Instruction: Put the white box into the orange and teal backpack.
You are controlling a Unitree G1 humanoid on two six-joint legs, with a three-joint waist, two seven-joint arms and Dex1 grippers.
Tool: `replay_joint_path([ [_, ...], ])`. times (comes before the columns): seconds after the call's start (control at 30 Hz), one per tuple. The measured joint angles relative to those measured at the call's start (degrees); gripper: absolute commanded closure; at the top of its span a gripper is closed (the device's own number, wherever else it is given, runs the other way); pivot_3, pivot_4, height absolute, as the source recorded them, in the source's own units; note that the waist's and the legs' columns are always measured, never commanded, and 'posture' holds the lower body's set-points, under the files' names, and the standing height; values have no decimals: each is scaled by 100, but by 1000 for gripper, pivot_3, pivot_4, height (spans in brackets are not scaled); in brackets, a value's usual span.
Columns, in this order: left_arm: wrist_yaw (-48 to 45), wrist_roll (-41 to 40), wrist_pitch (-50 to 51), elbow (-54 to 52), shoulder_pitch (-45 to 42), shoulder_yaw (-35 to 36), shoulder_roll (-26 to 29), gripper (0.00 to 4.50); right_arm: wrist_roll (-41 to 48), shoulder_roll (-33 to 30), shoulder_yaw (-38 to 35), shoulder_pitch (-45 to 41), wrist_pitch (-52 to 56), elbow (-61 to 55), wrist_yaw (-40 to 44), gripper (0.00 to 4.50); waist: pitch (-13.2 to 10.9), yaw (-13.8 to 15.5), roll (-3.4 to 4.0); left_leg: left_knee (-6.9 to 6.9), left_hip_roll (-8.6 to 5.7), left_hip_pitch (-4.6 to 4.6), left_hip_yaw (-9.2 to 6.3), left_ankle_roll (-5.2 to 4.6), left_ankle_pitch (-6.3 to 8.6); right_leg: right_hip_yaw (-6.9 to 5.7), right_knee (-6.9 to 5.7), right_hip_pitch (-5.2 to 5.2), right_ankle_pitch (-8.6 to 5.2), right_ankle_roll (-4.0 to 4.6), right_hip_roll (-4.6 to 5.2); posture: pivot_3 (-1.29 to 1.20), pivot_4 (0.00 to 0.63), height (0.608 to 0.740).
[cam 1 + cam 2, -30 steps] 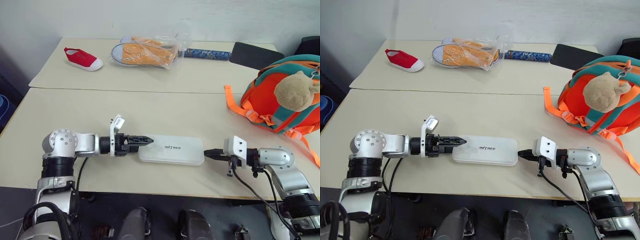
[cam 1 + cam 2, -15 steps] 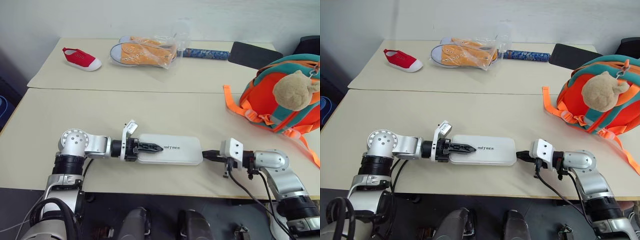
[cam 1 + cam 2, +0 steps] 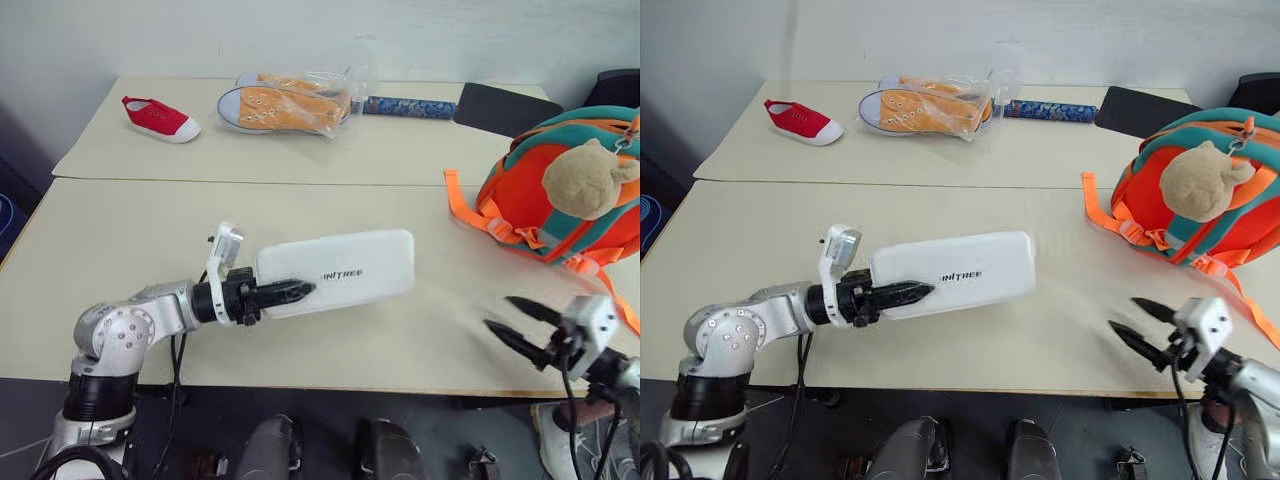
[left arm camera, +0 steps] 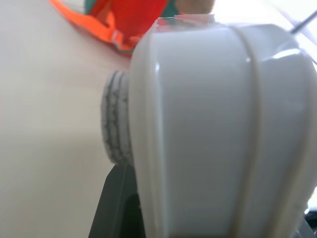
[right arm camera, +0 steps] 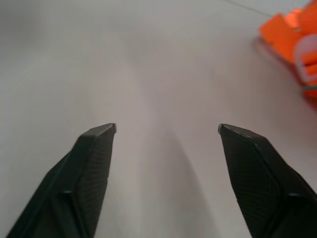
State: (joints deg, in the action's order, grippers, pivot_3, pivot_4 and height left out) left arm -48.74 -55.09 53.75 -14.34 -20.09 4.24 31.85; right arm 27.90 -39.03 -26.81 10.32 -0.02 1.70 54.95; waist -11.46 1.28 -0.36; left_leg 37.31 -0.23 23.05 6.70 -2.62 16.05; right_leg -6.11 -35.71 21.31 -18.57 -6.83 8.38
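Note:
The white box (image 3: 340,270), flat with dark lettering, hangs tilted above the near table, its right end higher. My left gripper (image 3: 295,292) is shut on the box's left end, one black finger lying across the lid. Seen from the left wrist, the box (image 4: 218,129) looms close, with the backpack (image 4: 129,20) beyond it. The orange and teal backpack (image 3: 515,190) sits at the right of the table, a tan plush toy (image 3: 585,180) on it. My right gripper (image 3: 497,311) stands open near the front right edge, nothing between its fingers (image 5: 89,168).
On the back table lie a red shoe (image 3: 160,118), a clear bag of orange shoes (image 3: 290,100), a blue patterned roll (image 3: 410,105) and a black flat item (image 3: 500,108). An orange strap (image 3: 462,205) trails from the backpack onto the near table.
My left gripper closed on the box's left end and lifted it off the table, tilted. My right gripper drew away from the box's right end toward the right and opened.

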Motion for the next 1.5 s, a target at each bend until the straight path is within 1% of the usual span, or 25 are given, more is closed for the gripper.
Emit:
replay_joint_path([
  [0.03, -131, 218, -303, 9, 1, -88, -50, 3219, 23, 83, -158, -1, -7, 63, -162, 54, 0, 4, 0, -2, 0, 0, 0, 0, 0, 0, 0, 3, 0, 0, 1, 0, 150, 740],
  [0.13, -401, 813, -1085, 66, 10, -270, -90, 3219, 72, 158, -483, -85, -20, 329, -487, 54, 0, 4, 0, -6, -1, 4, 3, -3, -2, 0, 1, 7, 0, 0, 3, 0, 150, 740],
  [0.2, -728, 1336, -1708, 65, 41, -576, -14, 3219, 133, 134, -828, -433, -25, 724, -747, 54, 1, -15, 3, -6, -3, 5, 14, -18, -8, 2, 1, 11, 1, -1, 4, 0, 150, 740],
  [0.27, -911, 1548, -1953, 79, 77, -729, -23, 3219, 150, 26, -957, -744, -31, 942, -866, 54, 1, -37, 3, -7, 2, 4, 14, -38, -19, 5, 0, 12, 1, -1, 4, 0, 150, 740],
  [0.4, -1021, 1651, -2072, 89, 110, -778, -48, 3219, 26, -188, -848, -1688, -88, 1502, -967, 54, 1, -132, 4, -6, 6, 3, 12, -41, -21, 3, -9, 14, 0, -1, 5, 0, 150, 740],
  [0.53, -1000, 1671, -2075, 83, 166, -751, -139, 3219, -24, -206, -405, -2443, -100, 1974, -785, 54, 0, -157, 5, -1, 7, 6, 11, -47, -25, -2, -11, 13, 0, 0, 3, 0, 150, 740],
  [0.57, -991, 1653, -2056, 71, 184, -740, -161, 3219, -24, -192, -240, -2669, -90, 2084, -687, 427, -1, -161, 6, 2, 6, 7, 11, -49, -26, -2, -14, 13, 0, -1, 4, 0, 150, 740],
  [0.6, -982, 1633, -2033, 56, 202, -728, -164, 3219, -24, -172, -135, -2852, -86, 2151, -613, 661, -1, -163, 6, 4, 6, 8, 11, -51, -27, -3, -15, 13, 0, -1, 4, 0, 150, 740],
  [0.63, -965, 1592, -1988, 40, 232, -685, -163, 3219, -34, -156, 8, -3106, -89, 2265, -516, 1007, -1, -164, 6, 6, 6, 8, 11, -52, -28, -3, -16, 13, 0, -1, 5, 0, 150, 740],
  [0.7, -937, 1494, -1865, 23, 247, -588, -148, 3219, -101, -144, 185, -3451, -127, 2494, -428, 1651, -1, -159, 6, 7, 7, 8, 9, -52, -28, -4, -16, 12, 0, -1, 5, 0, 150, 740],
  [0.73, -912, 1429, -1781, 5, 258, -504, -135, 3219, -145, -110, 238, -3611, -150, 2625, -391, 2078, -1, -149, 6, 7, 7, 9, 7, -52, -28, -5, -16, 12, 0, -1, 5, 0, 150, 740],
  [0.77, -879, 1376, -1704, 0, 261, -418, -111, 3219, -164, -75, 316, -3732, -202, 2735, -350, 2369, -1, -139, 6, 8, 6, 11, 6, -52, -28, -6, -16, 11, 0, -1, 5, 0, 150, 740],
  [0.9, -734, 1189, -1497, 22, 273, -36, -19, 3219, -205, 118, 597, -3952, -245, 2874, -97, 3837, -1, -153, 5, 9, 7, 13, 3, -52, -28, -9, -24, 9, 0, -1, 4, 0, 150, 740],
  [0.97, -680, 1155, -1477, 138, 296, 173, 41, 3219, -165, 261, 742, -3944, -136, 2667, 43, 4478, -1, -159, 6, 9, 7, 13, 2, -52, -28, -10, -25, 9, 0, -1, 4, 0, 150, 740],
  [1.03, -620, 1155, -1458, 283, 323, 378, 124, 3219, -55, 364, 877, -3877, 94, 2297, 149, 4493, -1, -196, 6, 7, 10, 12, 3, -51, -29, -10, -28, 10, 0, -1, 1, 0, 150, 740],
  [1.23, -507, 1022, -1232, 766, 347, 946, 352, 3219, 676, 629, 1348, -3462, 1370, 340, 272, 4493, -2, -253, 7, -3, 10, 14, -3, -47, -28, -12, -26, 13, 0, -1, 3, 0, 150, 740],
  [1.27, -515, 1017, -1234, 833, 349, 998, 391, 3219, 829, 663, 1414, -3379, 1575, 36, 249, 4493, -2, -254, 7, -5, 10, 14, -4, -46, -28, -12, -26, 13, 0, -1, 4, 0, 150, 740],
  [1.33, -515, 1028, -1268, 1036, 357, 1153, 518, 3219, 1407, 642, 1607, -3100, 2287, -869, 220, 4493, -2, -271, 7, -13, 11, 16, -7, -41, -25, -12, -25, 19, 0, -1, 3, 0, 150, 740],
  [1.4, -499, 1035, -1290, 1100, 372, 1294, 542, 3219, 1867, 413, 1743, -2871, 2863, -1598, 245, 4493, -4, -274, 8, -17, 11, 17, -7, -40, -24, -13, -22, 20, 0, -1, 4, 0, 150, 740],
  [1.5, -437, 1000, -1254, 1004, 451, 1378, 542, 3219, 2669, -95, 1590, -2438, 3633, -2427, 231, 4493, -4, -260, 6, -15, 4, 17, -7, -48, -17, -13, -17, 16, 1, -1, 12, 0, 150, 740],
])
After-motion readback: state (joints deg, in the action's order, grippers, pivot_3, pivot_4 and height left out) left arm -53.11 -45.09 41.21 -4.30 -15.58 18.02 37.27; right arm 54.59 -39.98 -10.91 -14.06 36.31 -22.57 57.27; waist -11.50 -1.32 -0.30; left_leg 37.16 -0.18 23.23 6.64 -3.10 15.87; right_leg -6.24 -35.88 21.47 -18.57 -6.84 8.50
